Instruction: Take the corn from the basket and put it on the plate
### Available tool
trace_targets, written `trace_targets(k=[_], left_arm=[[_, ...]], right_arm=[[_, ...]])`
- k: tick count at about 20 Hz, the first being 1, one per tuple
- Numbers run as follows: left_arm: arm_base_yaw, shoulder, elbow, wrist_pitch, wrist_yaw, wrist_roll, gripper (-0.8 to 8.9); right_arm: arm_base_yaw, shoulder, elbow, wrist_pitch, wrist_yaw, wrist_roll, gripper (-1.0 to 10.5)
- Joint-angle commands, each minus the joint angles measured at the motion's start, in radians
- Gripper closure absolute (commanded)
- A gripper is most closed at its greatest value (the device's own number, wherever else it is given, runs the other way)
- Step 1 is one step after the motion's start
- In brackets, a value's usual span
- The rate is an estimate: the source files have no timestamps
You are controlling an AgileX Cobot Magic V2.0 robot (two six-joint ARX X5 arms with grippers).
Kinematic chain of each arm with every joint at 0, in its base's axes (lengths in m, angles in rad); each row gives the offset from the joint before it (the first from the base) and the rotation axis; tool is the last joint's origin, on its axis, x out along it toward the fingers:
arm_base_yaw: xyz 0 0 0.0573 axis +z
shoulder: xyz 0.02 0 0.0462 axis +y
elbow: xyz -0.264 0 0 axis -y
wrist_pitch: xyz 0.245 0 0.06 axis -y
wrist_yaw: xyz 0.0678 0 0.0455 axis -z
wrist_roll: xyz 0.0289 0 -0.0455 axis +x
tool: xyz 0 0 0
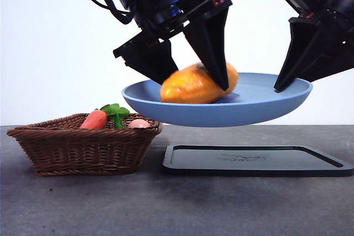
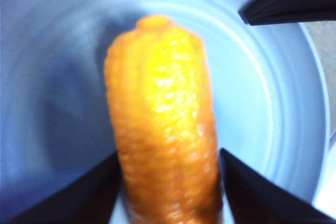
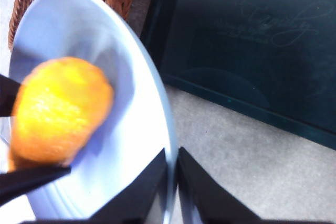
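Left gripper (image 1: 191, 75) around corn (image 1: 198, 84), right gripper (image 3: 172, 192) pinching lifted plate (image 1: 265, 106) above grey table (image 1: 177, 203).

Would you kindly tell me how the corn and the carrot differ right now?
The yellow-orange bumpy corn cob lies in the raised light-blue round plate, between the left gripper jaws. The red-orange carrot with green leaves rests in the brown wicker basket, untouched. The corn looks bigger. Both are orange.

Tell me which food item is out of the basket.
The corn: it lies on the plate, between the left gripper jaws. The carrot and egg sit in the basket.
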Motion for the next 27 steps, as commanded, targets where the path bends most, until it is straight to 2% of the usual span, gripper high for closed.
trace_targets(k=[1, 10, 19, 23, 27], left_arm=[[-0.012, 0.025, 0.018, -0.007, -0.005, 0.016, 4.57], [-0.012, -0.021, 0.024, -0.034, -0.003, 0.016, 4.20], [-0.009, -0.077, 0.189, -0.190, -0.004, 0.044, 4.20], [-0.005, -0.078, 0.271, -0.249, -0.004, 0.059, 4.21], [-0.005, -0.080, 0.318, -0.264, -0.004, 0.062, 4.22]], right_arm=[[0.004, 0.009, 0.019, 0.014, -0.025, 0.010, 9.4], [0.004, 0.009, 0.019, 0.008, -0.023, 0.004, 9.4], [0.002, 0.009, 0.019, 0.008, -0.015, 0.002, 9.4], [-0.037, 0.022, 0.019, 0.021, -0.015, 0.002, 9.4], [-0.123, 0.090, 0.026, 0.054, -0.016, -0.003, 9.4]])
